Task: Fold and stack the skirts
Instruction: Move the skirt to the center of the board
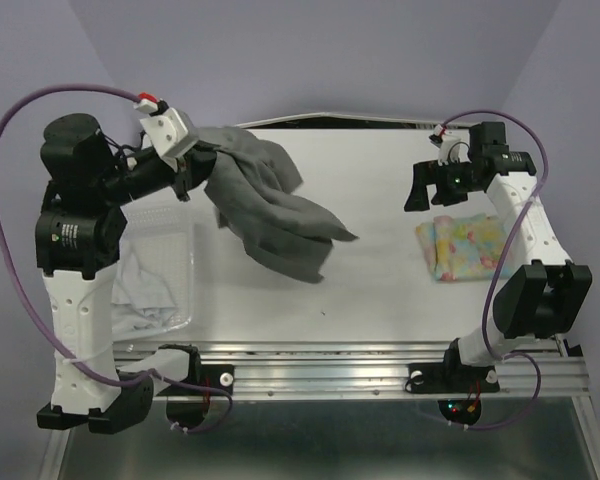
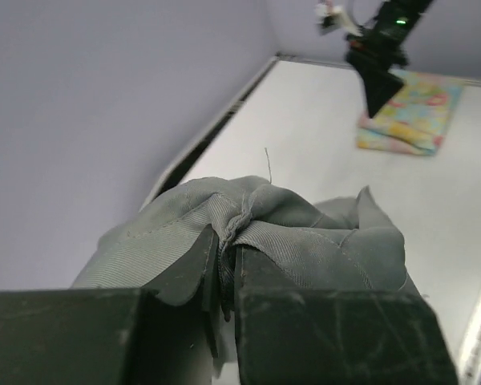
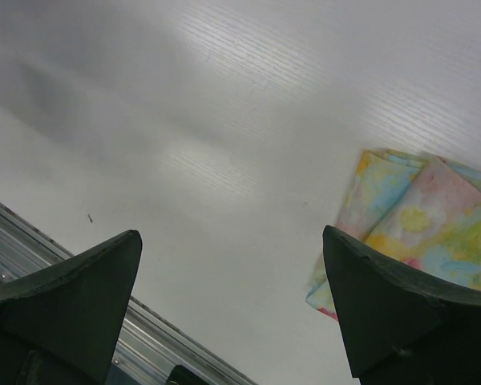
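At the near edge of the white table, the two arm bases sit bolted to a metal rail.

Just past that edge, on the table's left side, stands a white slatted plastic basket. A plain white skirt lies crumpled inside it.

On the table's right side, about midway between its near and far edges, the small floral skirt lies folded into a tidy rectangle of yellow, pink and blue, flat on the surface.

Above the table and just beyond the far left corner of that folded skirt hangs the right gripper. Its fingers are spread wide, with nothing between them. The right wrist view shows bare tabletop in the gap and the floral skirt off to one side.

Over the table's left half, the large grey skirt is bunched and lifted at one end. The rest of it trails down toward the middle of the table in loose folds. I cannot tell whether its lowest part rests on the surface.

Near the table's far left corner, the left gripper is pinching a gathered fold of the grey skirt. Its fingers are pressed close together, with the cloth wrinkled up between them. A thin loose thread stands up from the cloth there.
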`<state>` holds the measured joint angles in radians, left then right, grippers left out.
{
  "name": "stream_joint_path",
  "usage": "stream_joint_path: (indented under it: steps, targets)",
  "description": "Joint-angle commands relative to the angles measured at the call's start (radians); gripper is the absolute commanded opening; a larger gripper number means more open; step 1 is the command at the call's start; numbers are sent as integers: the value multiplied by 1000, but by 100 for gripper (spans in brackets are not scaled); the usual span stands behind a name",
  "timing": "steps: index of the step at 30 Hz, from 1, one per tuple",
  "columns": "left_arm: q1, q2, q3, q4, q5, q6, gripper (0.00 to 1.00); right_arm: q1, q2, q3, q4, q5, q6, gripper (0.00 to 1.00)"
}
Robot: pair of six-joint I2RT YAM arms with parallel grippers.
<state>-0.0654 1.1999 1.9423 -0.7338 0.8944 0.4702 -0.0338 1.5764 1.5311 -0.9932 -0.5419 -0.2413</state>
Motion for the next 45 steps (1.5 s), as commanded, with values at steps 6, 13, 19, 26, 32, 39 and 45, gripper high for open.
stream_joint_path:
  steps: [6, 13, 19, 26, 32, 39, 45]
  targets:
    - [-244, -11, -514, 198, 57, -98, 0, -3, -56, -9, -42, -105, -76, 97]
    - [-346, -32, -693, 462, -164, -381, 0, -3, -75, -15, -105, -129, -90, 94]
    - [-350, -238, -706, 433, -354, -423, 0, -3, -53, 1, -114, -133, -95, 93]
    - [-350, -319, -464, 160, -526, -398, 0, -3, -49, -19, -82, -171, -92, 93]
    - [-350, -290, -358, 77, -509, -346, 0, -3, -10, 27, -74, -210, -119, 93]
    - [-398, -105, -411, 222, -400, -387, 0, -3, 102, 23, -105, -274, -191, 93]
    - [-672, 306, -366, 381, -595, -361, 12, -3, 171, -1, -79, -262, -168, 92]
